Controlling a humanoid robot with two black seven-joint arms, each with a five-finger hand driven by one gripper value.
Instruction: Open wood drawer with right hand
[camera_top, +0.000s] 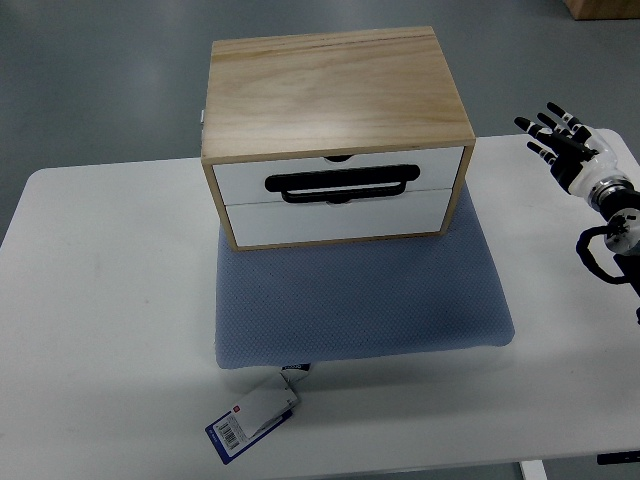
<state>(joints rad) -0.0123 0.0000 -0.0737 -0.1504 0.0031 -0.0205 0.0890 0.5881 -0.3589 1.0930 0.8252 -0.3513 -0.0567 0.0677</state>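
A wooden two-drawer cabinet (335, 130) is shown at upper centre, seated on the rear edge of a blue-grey cushion mat (360, 300) laid on the white tabletop (100, 300). Both white drawers are seen closed; a black handle (340, 185) spans the upper drawer (340, 178). The right hand (562, 147) is held at the right edge, fingers spread wide, well apart from the cabinet. A barcode tag (250, 425) lies at the mat's lower left corner.

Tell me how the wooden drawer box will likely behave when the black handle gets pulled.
The wooden drawer box looks wide and low, so tipping seems unlikely. It sits on a soft blue cushion, so it may slide or rock forward with the pull. The black handle looks rigid. The right hand is open, off to the side.
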